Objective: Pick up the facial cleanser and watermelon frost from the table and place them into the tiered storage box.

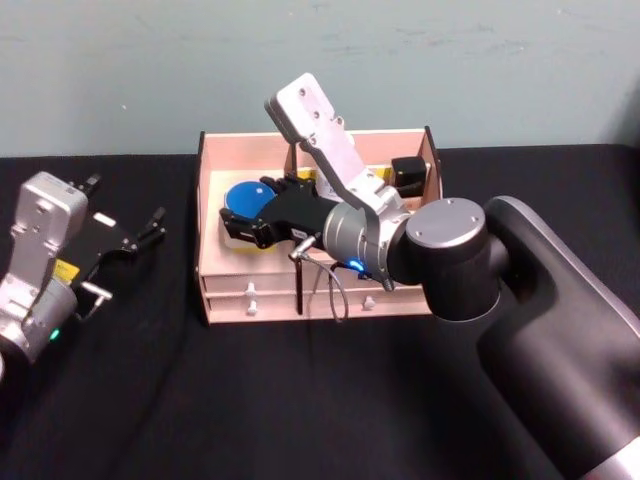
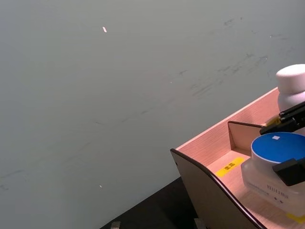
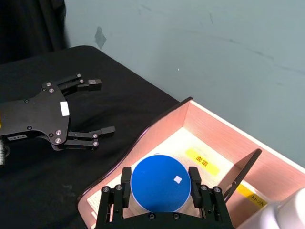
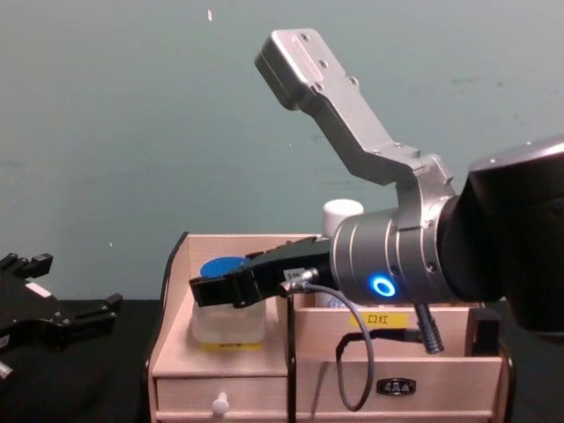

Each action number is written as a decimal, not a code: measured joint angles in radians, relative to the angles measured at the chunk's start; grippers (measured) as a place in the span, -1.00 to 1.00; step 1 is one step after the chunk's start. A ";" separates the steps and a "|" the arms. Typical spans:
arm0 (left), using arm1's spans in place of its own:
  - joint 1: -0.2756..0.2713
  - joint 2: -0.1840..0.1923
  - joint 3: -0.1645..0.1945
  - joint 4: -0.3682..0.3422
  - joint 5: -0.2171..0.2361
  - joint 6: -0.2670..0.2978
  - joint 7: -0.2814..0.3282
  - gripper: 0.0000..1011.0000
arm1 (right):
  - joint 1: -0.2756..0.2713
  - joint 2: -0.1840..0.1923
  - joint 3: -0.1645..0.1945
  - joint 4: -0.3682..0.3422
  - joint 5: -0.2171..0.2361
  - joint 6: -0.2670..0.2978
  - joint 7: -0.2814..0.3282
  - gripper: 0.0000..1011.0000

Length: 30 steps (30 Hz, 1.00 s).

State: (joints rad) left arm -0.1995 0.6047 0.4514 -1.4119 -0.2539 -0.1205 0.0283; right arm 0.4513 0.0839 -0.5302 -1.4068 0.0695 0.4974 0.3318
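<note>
- Storage box (image 1: pixel 215 225), pale wood with dark-edged sides, sits toward the back edge of the black worktop (image 1: pixel 250 400), about mid-width; drawers with white knobs (image 1: pixel 251 291) along its front.
- Right hand (image 1: pixel 240 215) reaches into the box's left compartment, fingers (image 3: pixel 125 182) on both sides of a jar (image 3: pixel 160 182) with a blue lid; they look closed on it.
- Jar is clear and pale-bodied with small print on its side; in the chest view its base looks to be down on the compartment floor, upright, though contact is hard to confirm.
- Yellow labels (image 3: pixel 202 161) on the box floor behind the jar; a dark-edged divider (image 3: pixel 240 169) separates this compartment from the next one.
- White-capped bottle (image 2: pixel 290 88) stands in the box just beyond the divider, seen from the left wrist and behind the right arm in the chest view.
- Small black item (image 1: pixel 408 175) sits in the box's back right compartment; can't tell what it is.
- Left hand (image 3: pixel 97 107) hangs near the worktop's left edge, well apart from the box, fingers spread wide, holding nothing.
- Grey cable (image 4: pixel 352 352) loops from the right wrist down in front of the box's front face.
</note>
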 joint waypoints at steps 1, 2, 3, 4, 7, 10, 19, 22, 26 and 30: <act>0.000 0.000 0.000 0.000 0.000 0.000 0.000 0.98 | 0.000 -0.003 0.004 0.005 0.000 0.005 0.001 0.44; 0.000 0.000 0.000 0.000 0.000 0.000 0.000 0.98 | 0.000 -0.005 0.006 0.008 0.000 0.006 0.001 0.44; 0.000 0.000 0.000 0.000 0.000 0.000 0.000 0.98 | 0.001 -0.007 0.008 0.010 0.000 0.008 0.002 0.44; 0.000 0.000 0.000 0.000 0.000 0.000 0.000 0.98 | 0.003 -0.010 0.012 0.015 0.001 0.011 0.003 0.44; 0.000 0.000 0.000 0.000 0.000 0.000 0.000 0.98 | 0.005 -0.015 0.019 0.022 0.003 0.018 0.007 0.44; 0.000 0.000 0.000 0.000 0.000 0.000 0.000 0.98 | 0.006 -0.017 0.021 0.024 0.005 0.021 0.008 0.44; 0.000 0.000 0.000 0.000 0.000 0.000 0.000 0.98 | 0.006 -0.015 0.019 0.022 0.006 0.021 0.008 0.44; 0.000 0.000 0.000 0.000 0.000 0.000 0.000 0.98 | 0.005 -0.014 0.018 0.022 0.005 0.022 0.008 0.52; 0.000 0.000 0.000 0.000 0.000 0.000 0.000 0.98 | 0.004 -0.014 0.017 0.021 0.005 0.021 0.008 0.74; 0.000 0.000 0.000 0.000 0.000 0.000 0.000 0.98 | -0.013 -0.019 0.034 0.006 0.005 -0.027 -0.014 0.96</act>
State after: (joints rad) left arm -0.1995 0.6047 0.4514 -1.4120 -0.2539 -0.1205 0.0283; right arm 0.4386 0.0653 -0.4962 -1.4005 0.0742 0.4707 0.3179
